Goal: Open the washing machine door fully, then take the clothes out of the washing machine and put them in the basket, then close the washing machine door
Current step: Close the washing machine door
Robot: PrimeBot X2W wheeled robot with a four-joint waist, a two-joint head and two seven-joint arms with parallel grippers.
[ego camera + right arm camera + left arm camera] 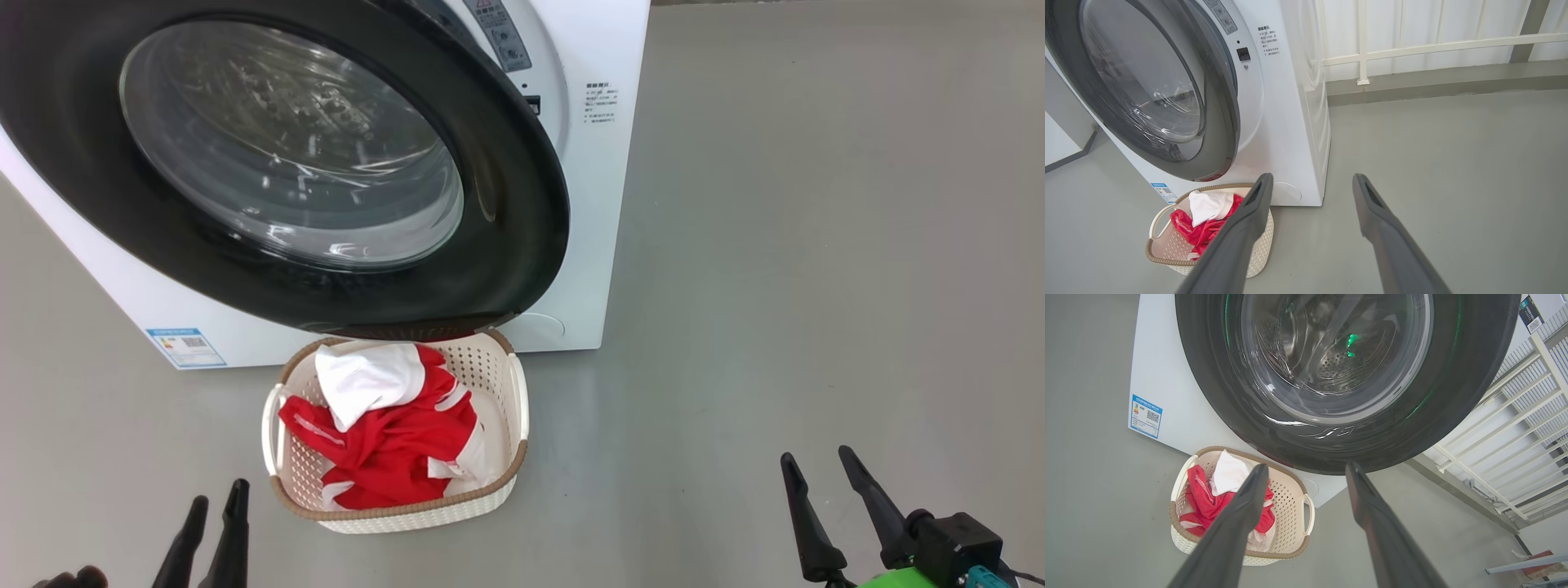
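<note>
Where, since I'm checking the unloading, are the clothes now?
In the head view, lower centre-left: the clothes lie in the basket on the floor, just in front of the washing machine, below its door.

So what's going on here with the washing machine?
A two-armed robot is unloading laundry. The red and white clothes lie in the basket on the floor in front of the washing machine. The left tool and right tool are open and empty, clear of the machine. The door looks ajar, so closing it seems to be what's left.
</note>
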